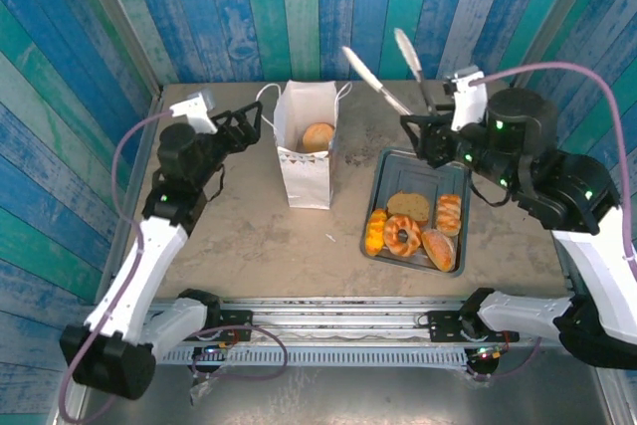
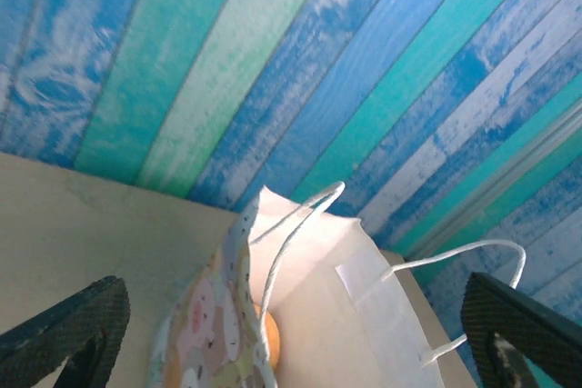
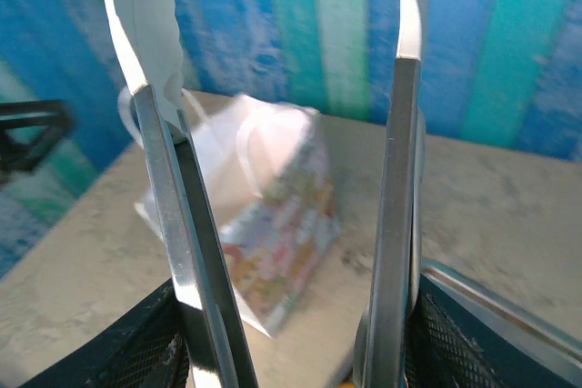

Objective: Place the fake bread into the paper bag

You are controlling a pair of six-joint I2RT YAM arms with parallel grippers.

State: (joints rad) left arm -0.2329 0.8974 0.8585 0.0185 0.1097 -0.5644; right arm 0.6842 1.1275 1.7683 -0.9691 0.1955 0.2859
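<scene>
Presently right gripper (image 1: pixel 423 132) is clamping empty tongs (image 1: pixel 373 77) (left gripper (image 1: pixel 249 126) gaping, empty, at paper bag's (image 1: pixel 304 171) nine o'clock), needing tray's (image 1: pixel 398 174) fake bread (image 1: pixel 402 236) next.

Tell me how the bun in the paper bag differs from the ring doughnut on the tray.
The bun sits inside the paper bag; the ring doughnut lies on the tray among other pastries. The bun is a solid dome, the ring doughnut has a hole through its middle. The bun is plain pale gold, the ring doughnut darker orange-brown with light streaks. Both are round toy breads.
</scene>
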